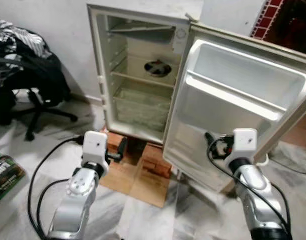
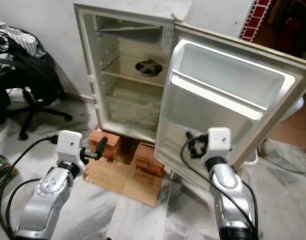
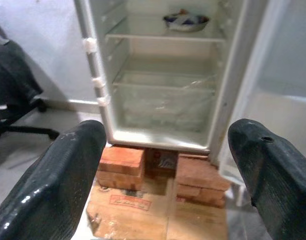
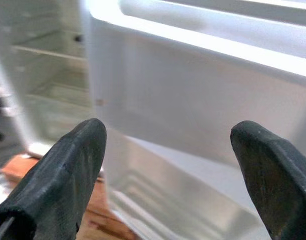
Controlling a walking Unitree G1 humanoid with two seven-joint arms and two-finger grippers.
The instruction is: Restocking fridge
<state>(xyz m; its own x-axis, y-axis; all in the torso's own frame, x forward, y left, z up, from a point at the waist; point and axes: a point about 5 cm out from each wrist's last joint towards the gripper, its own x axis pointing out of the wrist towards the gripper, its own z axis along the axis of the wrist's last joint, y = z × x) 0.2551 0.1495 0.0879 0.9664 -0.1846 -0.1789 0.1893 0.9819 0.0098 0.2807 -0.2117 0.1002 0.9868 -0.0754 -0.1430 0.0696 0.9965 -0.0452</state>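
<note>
Standing before a small white fridge (image 1: pixel 138 75) in the upper middle of the frame, I see its door (image 1: pixel 238 100) swung wide open toward the right, the moulded door shelves bare. On the middle shelf inside sits a bowl (image 1: pixel 157 68); below it is a clear crisper drawer (image 3: pixel 163 102). The fridge rests on red bricks (image 3: pixel 122 166) stacked at its base, and these stand on a flattened sheet of cardboard (image 1: pixel 138 182) laid on the marble floor (image 1: pixel 193 220).

My left gripper (image 3: pixel 165 175) is raised at lower left of the frame, aimed at the fridge's lower opening and the bricks; its fingers (image 3: pixel 63 185) are spread wide with nothing between them. My right gripper (image 4: pixel 168 180) is held up at lower right, just in front of the lower inner face of the door, its fingers (image 4: pixel 63 175) likewise spread apart and holding nothing. Black cables (image 1: pixel 40 175) trail from both arms.

At the upper left of the frame a black office chair (image 1: pixel 30 85) carries a heap of clothes (image 1: pixel 18 37). Near the left edge, lower down, a green packet (image 1: pixel 3 175) lies on the floor
</note>
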